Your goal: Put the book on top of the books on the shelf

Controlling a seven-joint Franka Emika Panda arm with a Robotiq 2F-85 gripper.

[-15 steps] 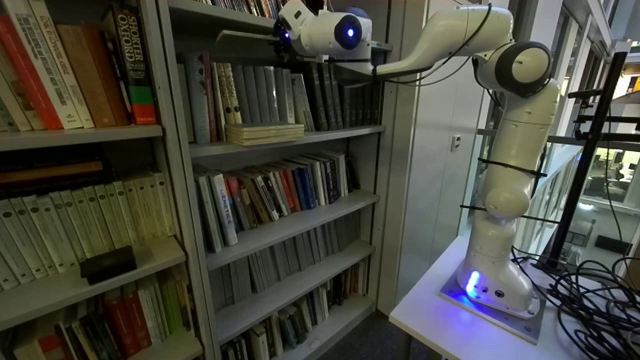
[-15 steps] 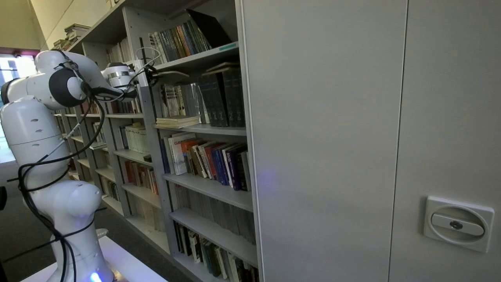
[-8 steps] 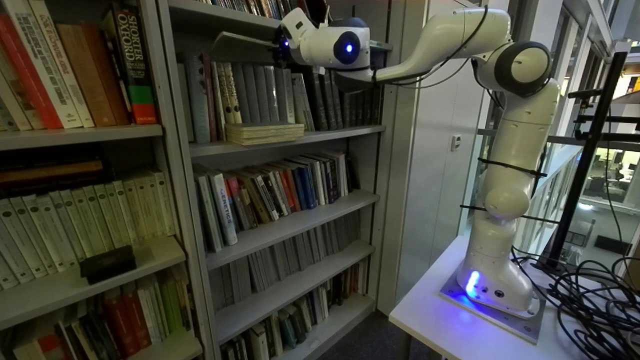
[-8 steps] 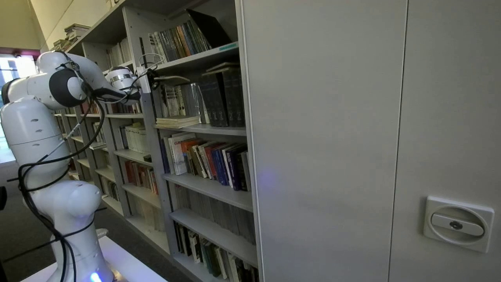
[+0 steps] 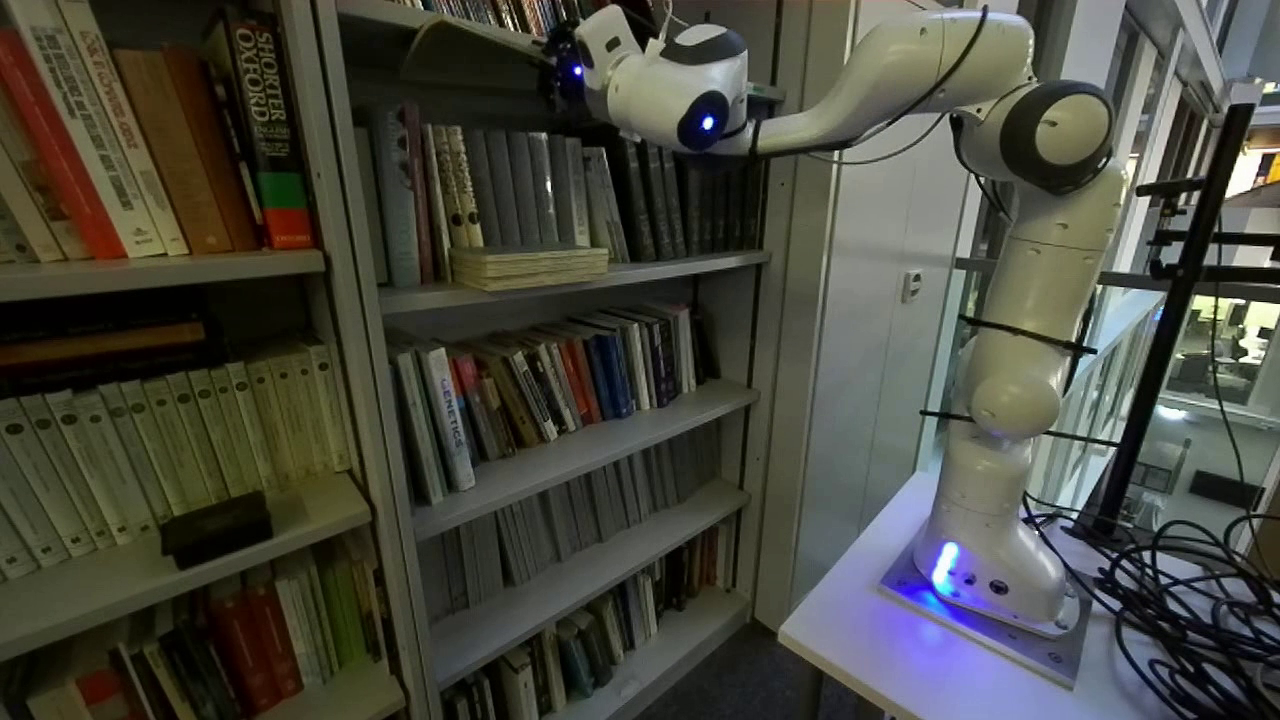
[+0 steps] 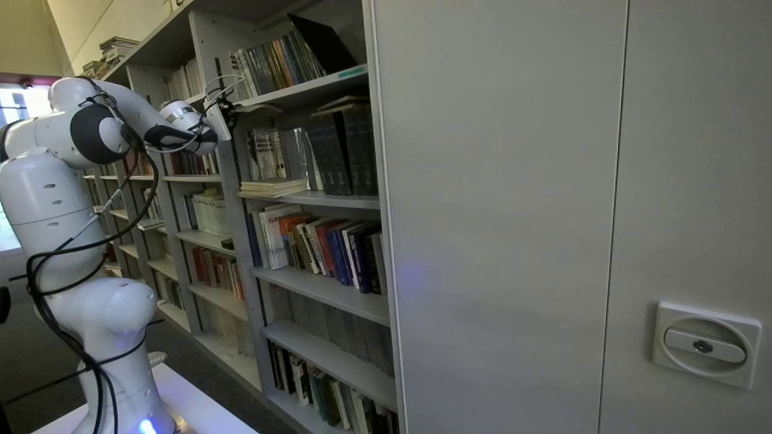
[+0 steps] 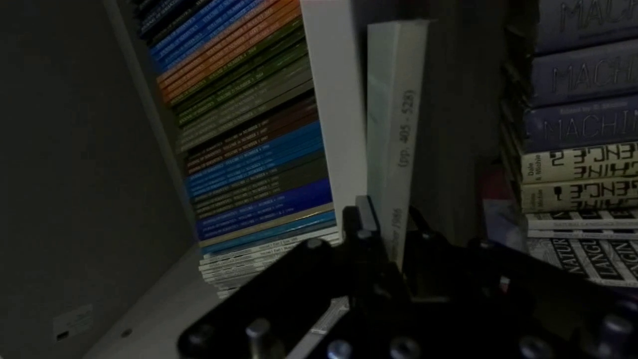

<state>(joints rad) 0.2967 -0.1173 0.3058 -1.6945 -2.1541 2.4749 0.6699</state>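
The book [image 5: 470, 55] is thin and pale, with printed spine text in the wrist view. My gripper [image 7: 391, 219] is shut on it, a finger on either flat side. In both exterior views the book [image 6: 259, 110] sticks out towards the bookcase, just by the front edge of an upper board [image 7: 333, 99]; whether they touch I cannot tell. Below it, the books [image 5: 520, 190], upright with grey, white and dark spines, stand on the shelf [image 5: 690, 267]. Part of that row [image 7: 578, 119] shows at the right of the wrist view, with a gap between it and the board.
A flat stack of cream volumes [image 5: 530, 268] lies at the shelf's front edge, before the upright row. Colourful journals [image 7: 249, 139] fill the level above the upper board. A bookcase upright [image 5: 345, 300] stands left of these shelves, and a grey cabinet door [image 6: 500, 211] adjoins them.
My gripper has risen with the book still in it, and the wrist has tilted so that the book's free end points higher. The book has come up nearer the upper board's edge.
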